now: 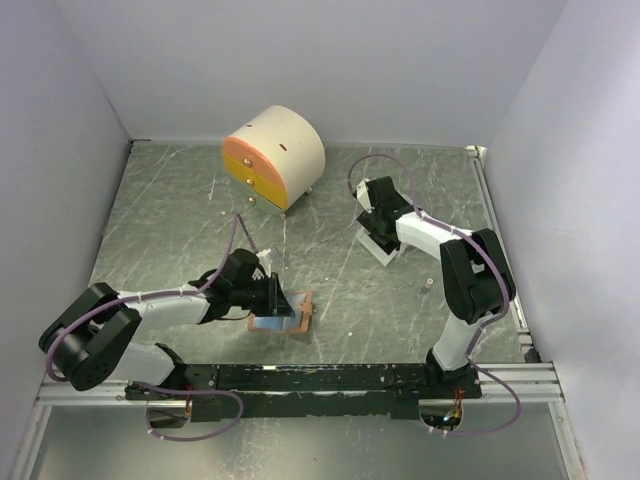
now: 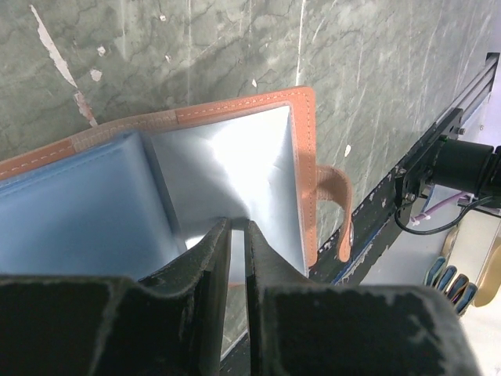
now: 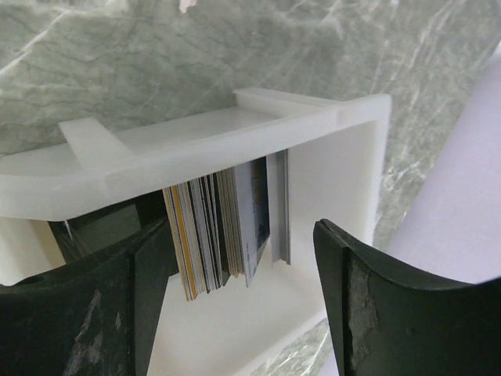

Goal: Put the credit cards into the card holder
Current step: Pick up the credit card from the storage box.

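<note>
left gripper (image 2: 237,225) — fingers nearly closed, pinching the pale inner flap of the card holder (image 2: 304,149), which lies open on the table (image 1: 420,200) just ahead of the left arm | right gripper (image 3: 239,235) — fingers wide apart, gripping nothing, straddling the credit cards (image 3: 215,227) standing on edge in 1 white tray (image 3: 196,149)

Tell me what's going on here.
The left gripper is pinched shut on an inner flap of the card holder, propping it open on the table. The right gripper is open over the white tray, its jaws either side of the cards standing on edge inside. No card is lifted out yet.
</note>
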Controlling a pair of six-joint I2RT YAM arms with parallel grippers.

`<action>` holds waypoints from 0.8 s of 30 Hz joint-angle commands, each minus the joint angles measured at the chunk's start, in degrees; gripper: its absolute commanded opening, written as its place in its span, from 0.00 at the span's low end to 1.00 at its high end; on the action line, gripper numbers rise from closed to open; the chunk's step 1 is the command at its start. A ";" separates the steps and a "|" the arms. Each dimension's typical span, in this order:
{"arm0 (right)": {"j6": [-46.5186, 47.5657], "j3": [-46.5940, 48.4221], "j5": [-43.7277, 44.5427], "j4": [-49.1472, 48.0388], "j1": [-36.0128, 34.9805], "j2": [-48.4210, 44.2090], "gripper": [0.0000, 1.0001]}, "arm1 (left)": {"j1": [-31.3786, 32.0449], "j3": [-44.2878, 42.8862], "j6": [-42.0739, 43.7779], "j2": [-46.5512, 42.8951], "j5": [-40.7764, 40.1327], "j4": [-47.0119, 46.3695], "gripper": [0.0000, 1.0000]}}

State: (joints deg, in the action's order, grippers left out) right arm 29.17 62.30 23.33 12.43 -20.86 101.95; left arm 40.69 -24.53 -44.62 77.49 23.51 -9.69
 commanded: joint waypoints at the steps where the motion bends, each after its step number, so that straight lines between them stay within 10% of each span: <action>1: 0.31 -0.64 3.17 -5.46 0.34 -3.10 0.70 | 0.63 -0.32 -0.34 0.98 0.76 -2.75 0.23; 24: -0.07 0.33 0.25 -6.11 2.38 0.13 0.51 | 1.02 0.03 -0.33 -0.32 0.40 -2.68 0.23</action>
State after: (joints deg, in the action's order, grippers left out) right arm 29.41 61.80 24.56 7.73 -19.38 101.16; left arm 41.10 -24.53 -45.01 78.26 23.53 -10.92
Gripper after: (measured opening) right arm 0.522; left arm 0.232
